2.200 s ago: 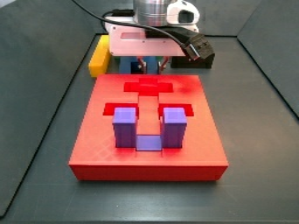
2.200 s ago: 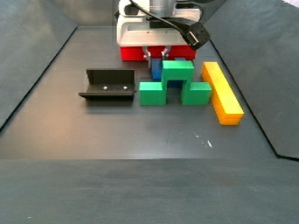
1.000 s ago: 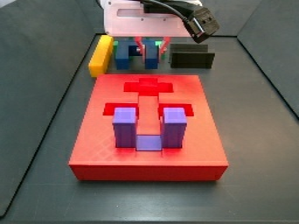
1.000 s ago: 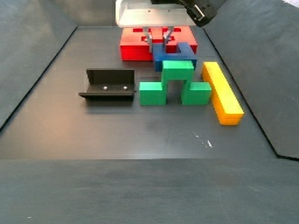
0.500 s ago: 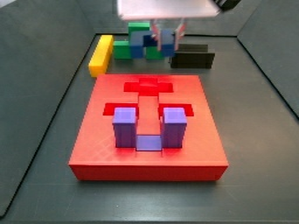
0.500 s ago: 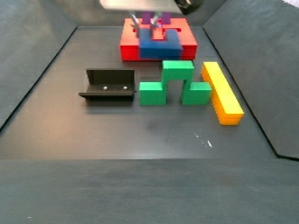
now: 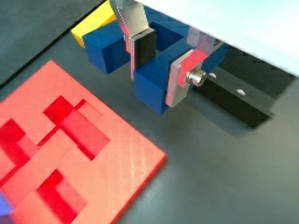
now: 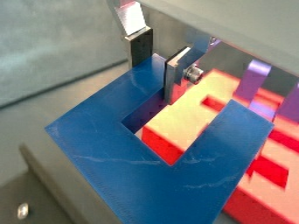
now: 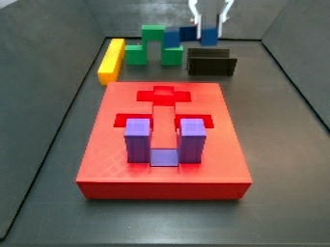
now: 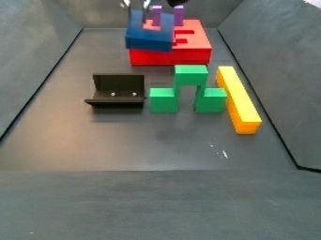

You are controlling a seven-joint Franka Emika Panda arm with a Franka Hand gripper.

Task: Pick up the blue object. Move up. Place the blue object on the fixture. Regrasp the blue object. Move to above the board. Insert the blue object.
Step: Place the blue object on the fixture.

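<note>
The red board (image 9: 162, 135) is the largest thing, lying in the middle of the dark table (image 10: 150, 192), with a cross-shaped recess in its top and a purple U-shaped block (image 9: 164, 141) seated in its slots toward one end. Beyond the board's far edge in a side view lie the long yellow bar (image 9: 112, 60), the green stepped block (image 9: 160, 43) and the black fixture (image 9: 213, 63), the last nearer the far right corner.

The gripper (image 7: 163, 63) hangs high in the air, its silver fingers clamped on one prong of the blue object (image 7: 156, 82), which is lifted clear of the table and, in a side view, appears roughly above the fixture (image 10: 149, 34).

Judged from this, the lift is still going on and the set-down on the fixture comes next. The grip spans only one prong, so the block could pivot or slip between the pads during travel. A tilted block might catch the fixture's upright wall, land askew, or tip off its base plate, spoiling the regrasp.
</note>
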